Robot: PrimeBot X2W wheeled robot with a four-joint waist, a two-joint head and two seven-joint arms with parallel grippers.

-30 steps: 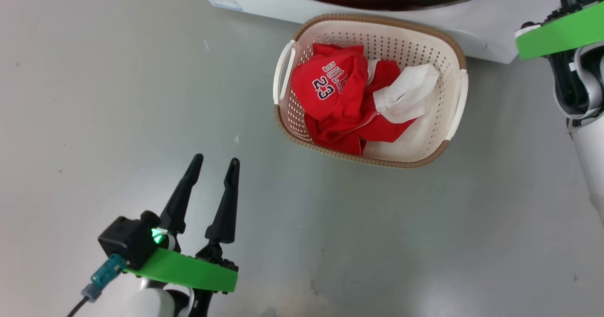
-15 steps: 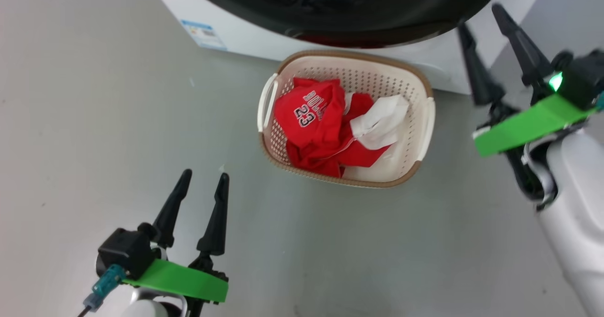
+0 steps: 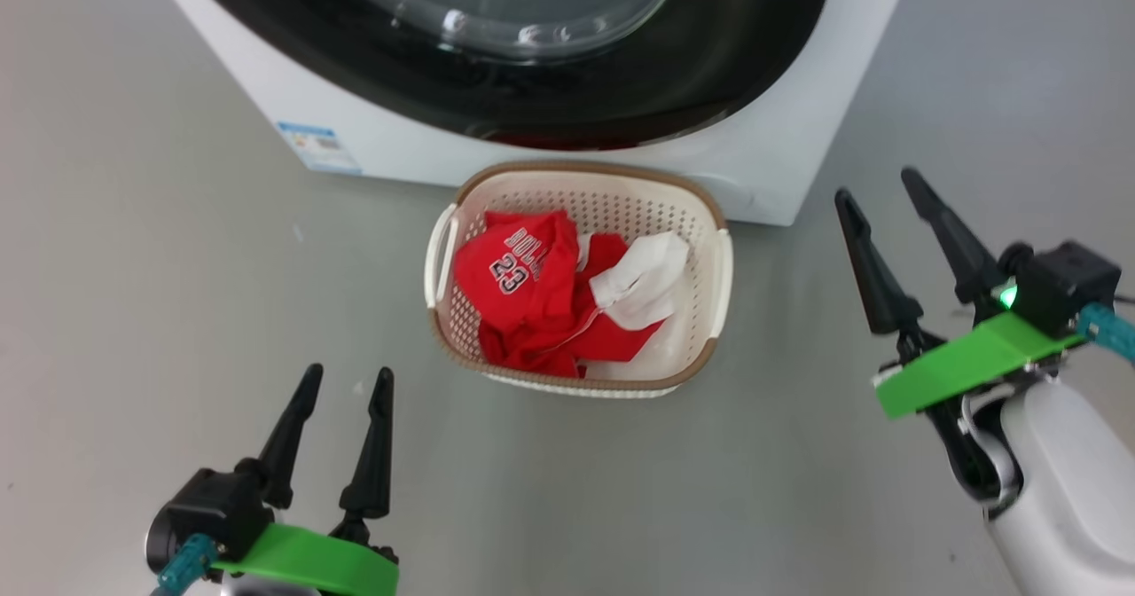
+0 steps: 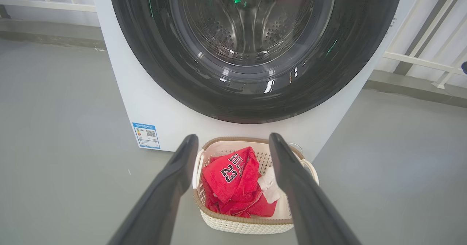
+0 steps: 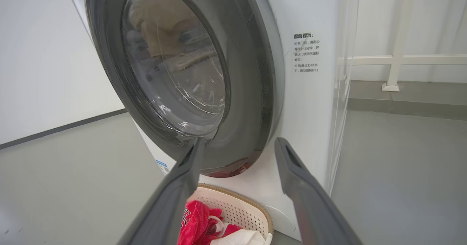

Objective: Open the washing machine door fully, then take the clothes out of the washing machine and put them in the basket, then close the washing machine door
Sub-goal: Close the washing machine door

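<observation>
The washing machine point(image 3: 780, 161) stands at the top of the head view. Its door point(image 3: 709, 64), a black rim around bulging glass, lies flat against the front. The steel drum shows through the glass point(image 4: 251, 26), and the door's rim point(image 5: 251, 92) sits flush. The cream basket point(image 3: 714, 312) rests on the floor before the machine and holds the red and white clothes point(image 3: 532, 303), with "23" facing up. My left gripper point(image 3: 348, 374) is open at the lower left and holds nothing. To the right of the basket my right gripper point(image 3: 875, 184) is open and holds nothing.
Grey floor spreads on all sides of the basket. A blue label point(image 3: 319, 146) marks the machine's lower front. A white railing point(image 4: 419, 57) runs along the wall behind the machine, and a printed notice point(image 5: 306, 53) is on the machine's front, right of the door.
The head camera has tilted up, bringing more of the machine into view. My right gripper has gone from shut to open and now sits lower, right of the basket. The left gripper stays open.
</observation>
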